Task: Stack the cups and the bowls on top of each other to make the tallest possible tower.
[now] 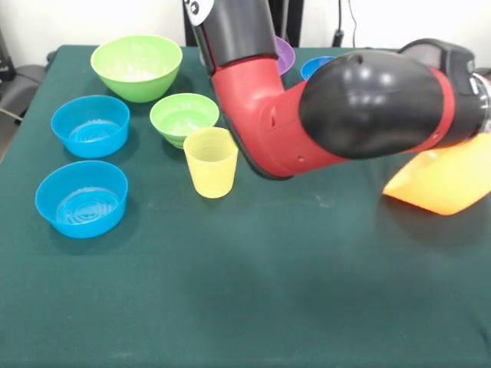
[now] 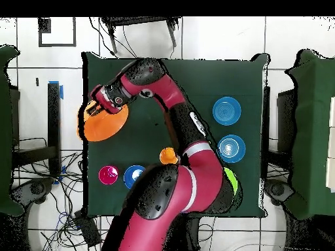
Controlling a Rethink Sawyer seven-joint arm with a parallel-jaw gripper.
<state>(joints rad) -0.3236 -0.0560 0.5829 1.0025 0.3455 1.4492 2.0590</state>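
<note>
The huge orange bowl [image 1: 441, 182] hangs tilted over the table's right side, one edge raised. In the overhead view my gripper [image 2: 98, 106] sits on the rim of this bowl [image 2: 108, 124] and holds it; in the front view the gripper is out of the picture. A yellow cup [image 1: 211, 162] stands upright beside the small green bowl [image 1: 184, 117]. Behind them is the large green bowl [image 1: 136, 66]. Two light blue bowls [image 1: 90, 125] [image 1: 81, 198] sit at the left. An orange cup [image 2: 168, 155], a red cup [image 2: 108, 174] and a dark blue bowl [image 2: 134, 175] stand near the robot's base.
The purple bowl [image 1: 285, 54] peeks out behind my arm [image 1: 307, 115], which stretches low across the table's middle and hides things behind it. No tower stands anywhere. The green cloth [image 1: 253, 291] runs to the front edge.
</note>
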